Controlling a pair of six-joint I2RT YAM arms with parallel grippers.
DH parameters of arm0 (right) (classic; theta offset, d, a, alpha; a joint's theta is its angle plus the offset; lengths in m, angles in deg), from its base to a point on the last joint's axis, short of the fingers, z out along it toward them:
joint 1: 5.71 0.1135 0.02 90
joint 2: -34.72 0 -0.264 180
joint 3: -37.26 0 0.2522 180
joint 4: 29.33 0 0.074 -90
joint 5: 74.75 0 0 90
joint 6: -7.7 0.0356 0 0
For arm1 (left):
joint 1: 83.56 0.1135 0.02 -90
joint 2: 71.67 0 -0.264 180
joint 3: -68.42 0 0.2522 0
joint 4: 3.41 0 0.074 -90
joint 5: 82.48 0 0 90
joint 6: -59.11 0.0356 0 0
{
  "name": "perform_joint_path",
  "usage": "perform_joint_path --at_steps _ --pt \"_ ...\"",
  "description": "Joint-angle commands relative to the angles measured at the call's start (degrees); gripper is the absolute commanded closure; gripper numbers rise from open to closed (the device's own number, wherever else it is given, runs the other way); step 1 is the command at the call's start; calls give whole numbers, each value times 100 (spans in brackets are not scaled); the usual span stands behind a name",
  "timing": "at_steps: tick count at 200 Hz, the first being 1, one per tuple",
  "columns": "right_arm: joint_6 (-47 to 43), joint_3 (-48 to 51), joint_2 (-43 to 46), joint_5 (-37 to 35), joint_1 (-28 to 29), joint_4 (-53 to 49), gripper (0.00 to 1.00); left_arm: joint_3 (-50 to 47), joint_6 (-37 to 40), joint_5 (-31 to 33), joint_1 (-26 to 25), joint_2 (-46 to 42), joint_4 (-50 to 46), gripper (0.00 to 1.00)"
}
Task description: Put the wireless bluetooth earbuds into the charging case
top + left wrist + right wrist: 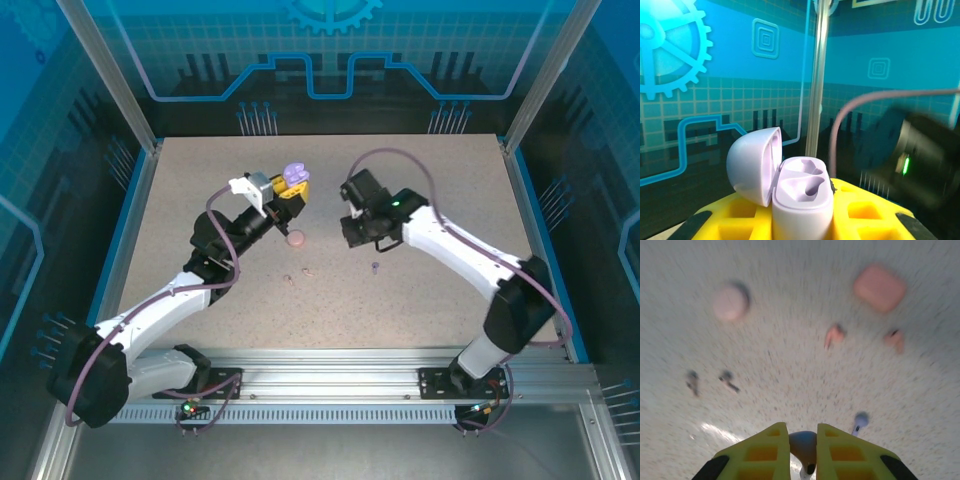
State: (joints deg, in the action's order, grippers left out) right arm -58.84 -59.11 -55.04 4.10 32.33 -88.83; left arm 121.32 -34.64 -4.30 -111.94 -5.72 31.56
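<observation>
My left gripper (289, 192) is held up above the table, shut on a lilac charging case (294, 174). In the left wrist view the case (802, 192) stands upright between the yellow fingers (867, 215), its lid (752, 165) swung open to the left and both sockets bare. My right gripper (803, 429) hangs over the table, shut on a purple earbud (804, 446) pinched between its yellow fingers. A second purple earbud (860, 421) lies on the table just right of them. Two coral-orange earbuds (834, 335) (894, 339) lie farther off.
A coral-orange case (880, 287) and a round pale pink case (730, 302) rest on the speckled table (420, 300). Two small dim buds (692, 381) (727, 380) lie to the left. In the top view the pink case (296, 239) sits between the two grippers.
</observation>
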Motion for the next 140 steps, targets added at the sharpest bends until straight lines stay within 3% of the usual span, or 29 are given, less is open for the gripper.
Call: perform_joint_path --at_steps 1,63,140 --pt "-167 -623 561 -107 -262 -176 86 113 297 -308 -146 13 154 100" --pt "-661 -1888 1150 70 -403 16 85 176 1157 110 -675 339 189 100" --pt "-963 -998 1917 1231 -277 1634 85 732 1603 176 -947 997 56 100"
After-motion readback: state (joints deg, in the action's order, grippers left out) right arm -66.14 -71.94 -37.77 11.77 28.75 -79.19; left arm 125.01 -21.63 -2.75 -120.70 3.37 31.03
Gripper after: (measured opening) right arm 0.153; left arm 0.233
